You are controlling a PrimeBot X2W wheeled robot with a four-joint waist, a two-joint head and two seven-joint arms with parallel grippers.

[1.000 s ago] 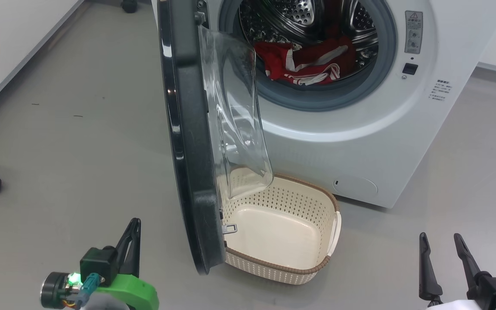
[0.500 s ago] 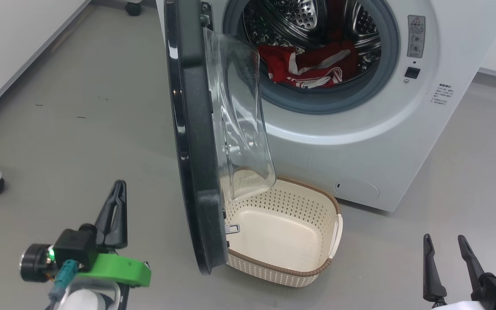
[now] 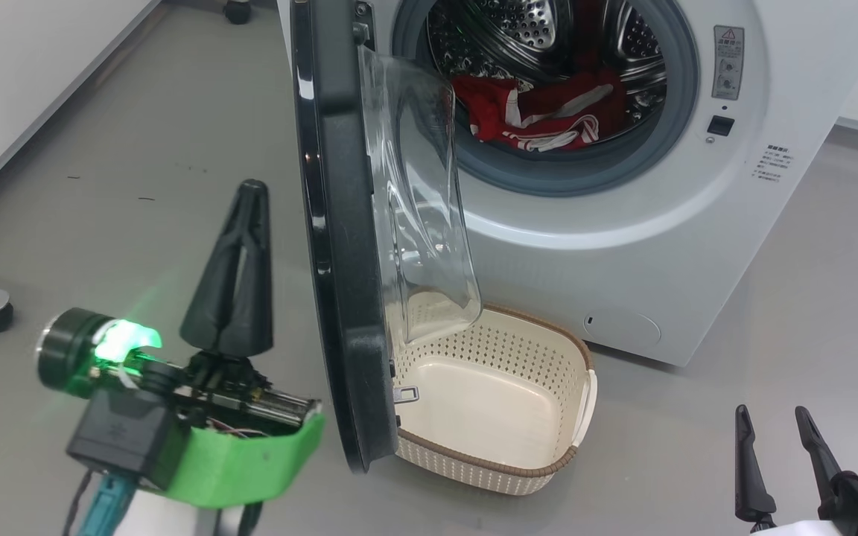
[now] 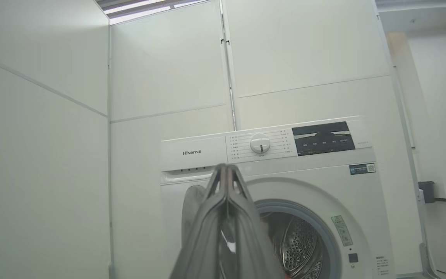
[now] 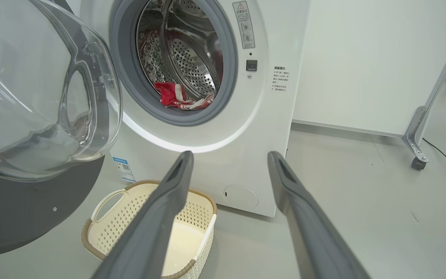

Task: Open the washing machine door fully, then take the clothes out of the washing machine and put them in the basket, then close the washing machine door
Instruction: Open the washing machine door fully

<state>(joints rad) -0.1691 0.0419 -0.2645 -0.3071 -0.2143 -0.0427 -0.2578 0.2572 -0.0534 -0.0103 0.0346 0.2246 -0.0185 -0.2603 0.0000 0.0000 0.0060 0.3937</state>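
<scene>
Round black-rimmed glass door (image 3: pixel 339 260) only part open, hanging over the empty cream perforated basket (image 3: pixel 541 324). Red white-striped clothes (image 3: pixel 541 112) sit inside the white boxy washer (image 3: pixel 623 246). Your left pincer (image 3: pixel 252 190): together, beside the door; right pincer (image 3: pixel 771 411): apart, empty. Unloading and closing remain.

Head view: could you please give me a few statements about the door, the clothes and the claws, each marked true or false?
1. The washing machine door stands open. True.
2. The clothes lie in the basket. False: they lie inside the washing machine.
3. The left claw is shut. True.
4. The right claw grips the door. False: it is open, holds nothing and is apart from the door.
</scene>
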